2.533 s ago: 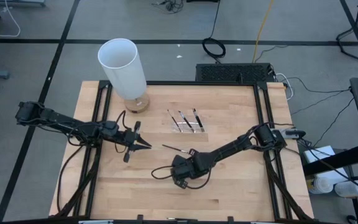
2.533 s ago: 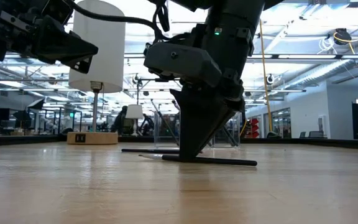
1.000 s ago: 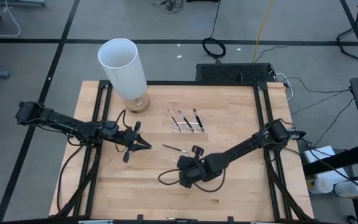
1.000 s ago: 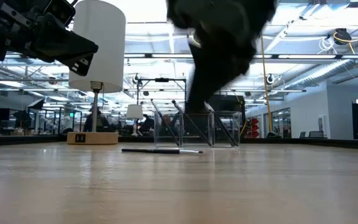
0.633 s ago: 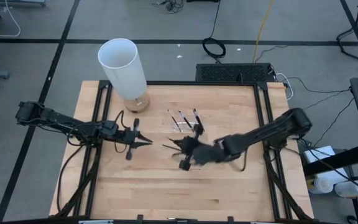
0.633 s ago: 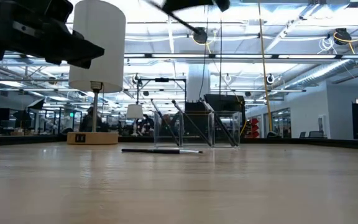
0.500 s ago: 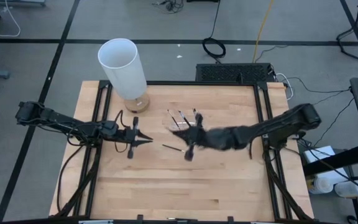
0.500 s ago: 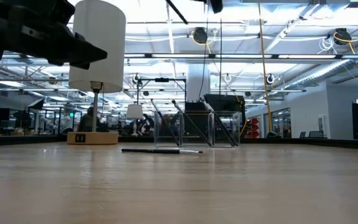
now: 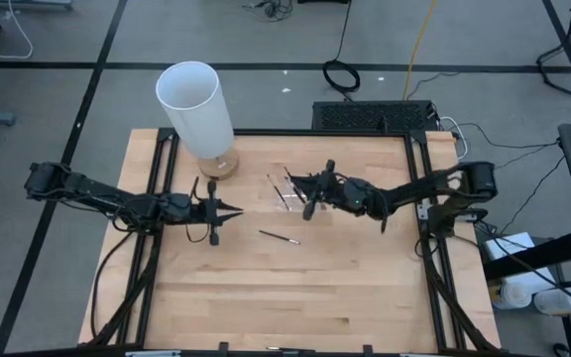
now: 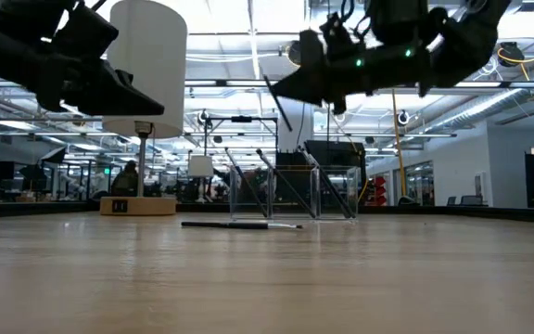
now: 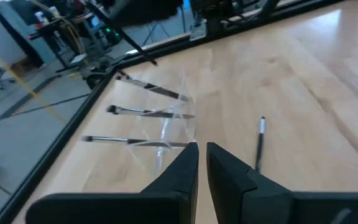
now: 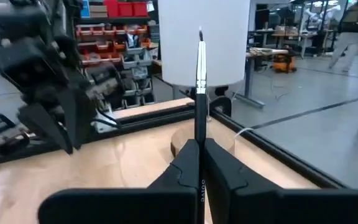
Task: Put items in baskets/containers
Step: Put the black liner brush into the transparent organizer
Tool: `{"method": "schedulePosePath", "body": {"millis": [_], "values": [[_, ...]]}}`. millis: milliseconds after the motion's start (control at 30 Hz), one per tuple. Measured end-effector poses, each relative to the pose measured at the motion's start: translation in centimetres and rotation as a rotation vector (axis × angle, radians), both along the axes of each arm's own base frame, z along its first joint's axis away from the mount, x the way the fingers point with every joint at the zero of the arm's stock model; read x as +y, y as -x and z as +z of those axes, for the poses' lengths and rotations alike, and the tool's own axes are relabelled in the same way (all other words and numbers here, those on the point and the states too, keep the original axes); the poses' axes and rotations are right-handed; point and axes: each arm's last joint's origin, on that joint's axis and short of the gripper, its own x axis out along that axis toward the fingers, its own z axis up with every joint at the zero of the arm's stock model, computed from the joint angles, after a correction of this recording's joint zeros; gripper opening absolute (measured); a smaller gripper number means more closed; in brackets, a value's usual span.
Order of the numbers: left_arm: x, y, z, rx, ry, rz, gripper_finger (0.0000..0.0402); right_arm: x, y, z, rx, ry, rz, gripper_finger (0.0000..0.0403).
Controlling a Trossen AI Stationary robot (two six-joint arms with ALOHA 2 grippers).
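A clear tray (image 9: 300, 195) stands at the table's far middle. Three dark brushes (image 11: 148, 113) lean in it, their ends over its rim. One more brush (image 9: 279, 237) lies flat on the wood near the tray's front. My right gripper (image 9: 300, 182) hovers over the tray, level and shut on another brush (image 12: 199, 68). My left gripper (image 9: 238, 210) waits left of the loose brush. It points toward the tray, its fingers (image 11: 185, 163) all but together with nothing between them. My right gripper pinches the brush's dark handle (image 12: 197, 138) between its two fingers. The fingers come level from the table's right side. The brush sticks out past the fingertips at a slant (image 10: 276, 104), its silver band and tip ahead. It is lifted clear above the tray.
A tall white cylinder (image 9: 196, 104) on a wooden base stands at the far left corner. Black frame rails (image 9: 416, 178) run along the table's sides. Bare wood (image 9: 295, 297) fills the near half of the table.
My right gripper has risen from the table's near middle. It has swung toward the far edge to above the tray and tipped from pointing down to level, carrying its brush clear of the wood. My left gripper has shifted a little toward the far edge. The loose brush has stayed put.
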Motion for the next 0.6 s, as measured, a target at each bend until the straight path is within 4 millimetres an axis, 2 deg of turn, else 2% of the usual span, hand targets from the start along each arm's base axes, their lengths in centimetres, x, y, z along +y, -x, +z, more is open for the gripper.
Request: {"method": "schedulePosePath", "body": {"millis": [200, 333, 467, 600], "values": [[0.1, 0.0, -0.2, 0.018, 0.003, 0.02, 0.0042, -0.4, -1.0, -3.6, 0.045, -0.028, -0.053, 0.0], [0.1, 0.1, -0.2, 0.025, 0.002, 0.02, 0.0042, -0.4, -1.3, -4.6, 0.035, -0.06, -0.07, 0.0], [0.1, 0.1, -0.2, 0.024, 0.001, 0.02, 0.0042, -0.3, -1.3, -4.6, 0.032, -0.07, -0.082, 0.0], [0.1, 0.1, -0.2, 0.024, -0.001, 0.019, 0.0042, 0.2, -1.2, -5.2, 0.091, -0.067, -0.127, 0.0]]}}
